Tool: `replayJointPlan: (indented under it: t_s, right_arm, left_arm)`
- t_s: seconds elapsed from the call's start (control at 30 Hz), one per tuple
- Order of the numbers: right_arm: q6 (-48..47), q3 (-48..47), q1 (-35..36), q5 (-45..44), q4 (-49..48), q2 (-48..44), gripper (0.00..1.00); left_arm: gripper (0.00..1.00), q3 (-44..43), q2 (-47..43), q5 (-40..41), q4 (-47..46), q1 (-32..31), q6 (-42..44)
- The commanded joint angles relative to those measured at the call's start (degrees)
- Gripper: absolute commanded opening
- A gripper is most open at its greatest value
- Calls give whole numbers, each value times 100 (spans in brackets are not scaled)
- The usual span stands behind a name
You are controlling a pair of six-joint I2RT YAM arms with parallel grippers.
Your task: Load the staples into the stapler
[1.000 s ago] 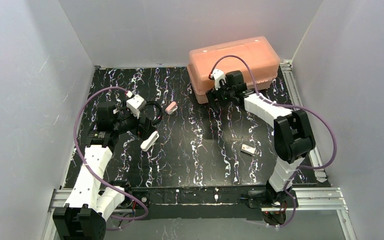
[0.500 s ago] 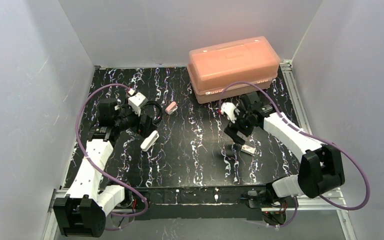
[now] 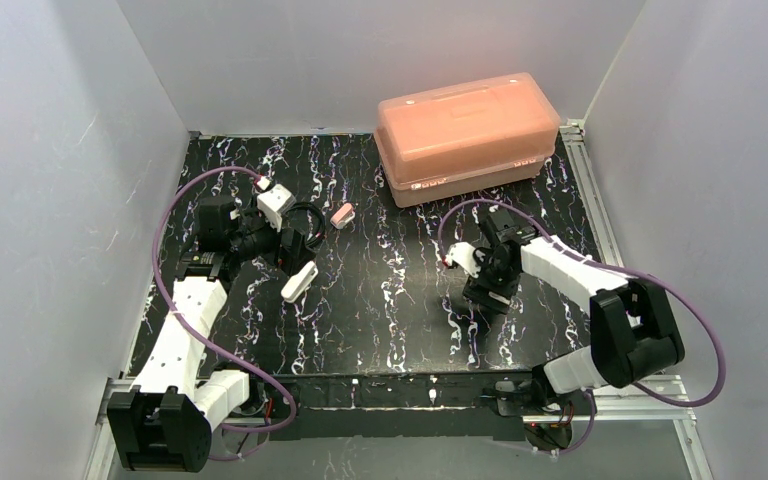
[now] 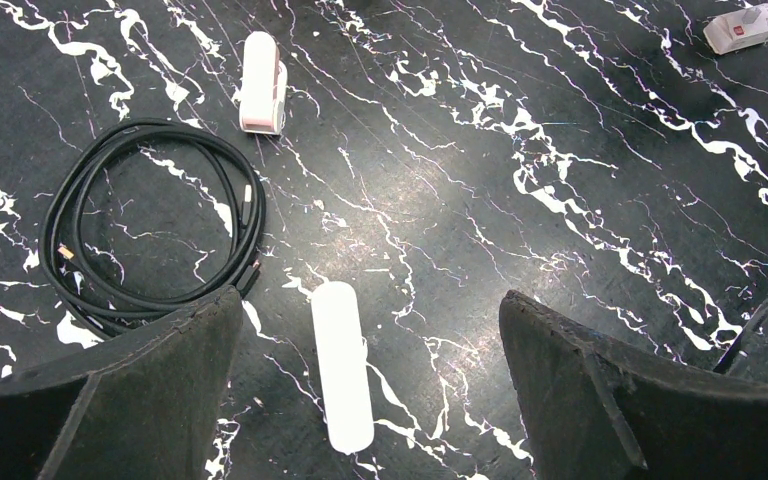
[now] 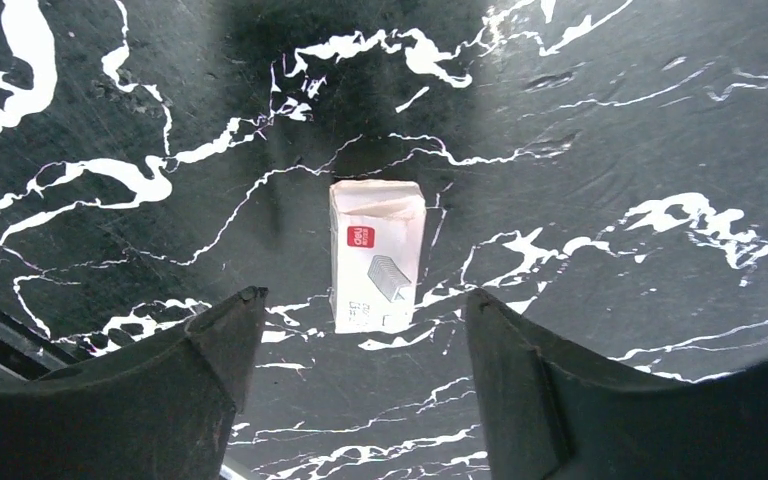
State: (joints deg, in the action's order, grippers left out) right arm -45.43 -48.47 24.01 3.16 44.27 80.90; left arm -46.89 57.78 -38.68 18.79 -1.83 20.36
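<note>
The white stapler (image 3: 299, 281) lies closed on the black marbled table, and shows in the left wrist view (image 4: 342, 365) between my fingers. My left gripper (image 3: 290, 257) is open and hovers above it (image 4: 370, 298), touching nothing. The small whitish staples packet (image 5: 376, 255) lies on the table just ahead of my right gripper's fingertips. My right gripper (image 5: 365, 295) is open above the packet; in the top view the gripper (image 3: 486, 292) hides it. The packet also shows far off in the left wrist view (image 4: 745, 28). No loose staple strips show.
A pinkish-tan block (image 3: 342, 215) (image 4: 262, 82) lies behind the stapler. A coiled black cable (image 3: 307, 218) (image 4: 150, 230) lies behind the stapler too. A closed orange plastic box (image 3: 465, 135) stands at the back right. Grey walls surround the table.
My right arm has swung back from the orange box and come down over the staples packet. My left arm has hardly moved.
</note>
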Motion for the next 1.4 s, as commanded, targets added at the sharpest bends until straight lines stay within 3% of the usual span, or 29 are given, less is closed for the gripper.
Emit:
replayJointPlan:
  t_s: [0.0,0.27,0.5,0.7,0.93,1.03,1.23,1.37]
  right_arm:
    - [-120,167,-20,-87,-235,220,76]
    - [-97,36,252,307,-423,575,28]
    - [319,-581,1538,417,-1101,1006,24]
    - [370,-1373,2534,234,-1301,2088,32]
    - [534,-1576,2657,332,-1482,2182,76]
    - [781,-1441,2540,425,-1543,1864,86]
    - [1679,-1013,1734,908,-1720,1096,85]
    - [2045,-906,936,1538,-1469,730,83]
  left_arm:
    - [99,-197,-24,-178,-41,-2,-9]
    - [99,-153,-129,-120,26,-2,71]
    - [98,-124,-123,-300,-201,0,-296]
    - [99,291,-274,-114,-924,2,-1111]
    - [99,447,-359,-102,-915,-2,-859]
    - [98,500,-231,-438,-903,-1,-779]
    - [95,785,90,-675,-1441,-292,-635]
    - [93,583,575,-669,-1314,-1039,-298]
